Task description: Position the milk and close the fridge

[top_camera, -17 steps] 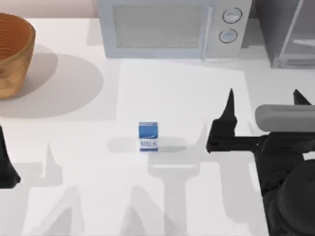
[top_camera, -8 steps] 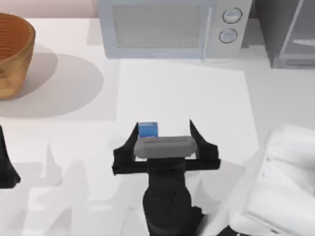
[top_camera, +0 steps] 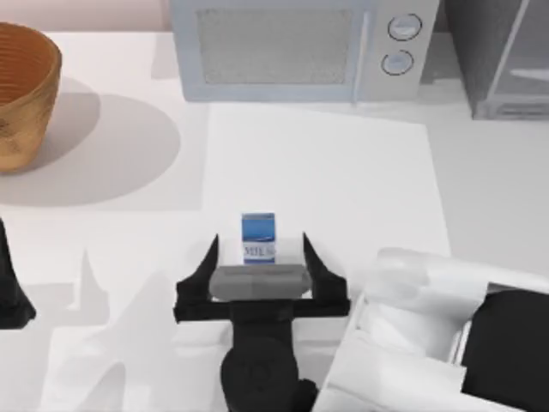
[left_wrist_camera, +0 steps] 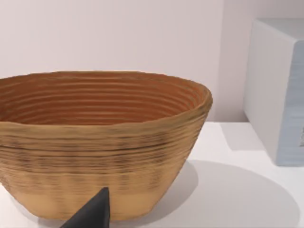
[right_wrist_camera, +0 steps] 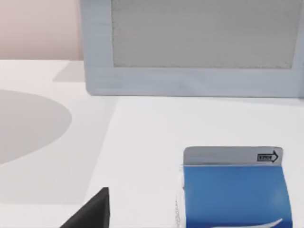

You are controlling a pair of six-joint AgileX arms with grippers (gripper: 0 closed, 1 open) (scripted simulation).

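The milk (top_camera: 258, 228), a small blue and white carton, stands upright near the middle of the table. My right gripper (top_camera: 259, 241) is open just in front of it, with one dark fingertip (top_camera: 212, 247) to the carton's left and the other to its right, both apart from it. In the right wrist view the milk (right_wrist_camera: 235, 190) is close, with one fingertip (right_wrist_camera: 92, 213) beside it. The fridge (top_camera: 502, 64) is a grey cabinet at the back right corner, cut off by the frame edge. My left gripper (top_camera: 10, 296) stays parked at the table's left edge.
A pale blue-grey microwave (top_camera: 292, 47) with two round dials stands at the back centre. A woven brown basket (top_camera: 21, 94) sits at the back left, and the left wrist view sees it (left_wrist_camera: 95, 142) up close. My right arm's white link (top_camera: 429, 318) covers the front right.
My right gripper swung from the table's right side to the milk, then drew back a little toward the front, so more of the carton shows. The milk and left arm have not moved.
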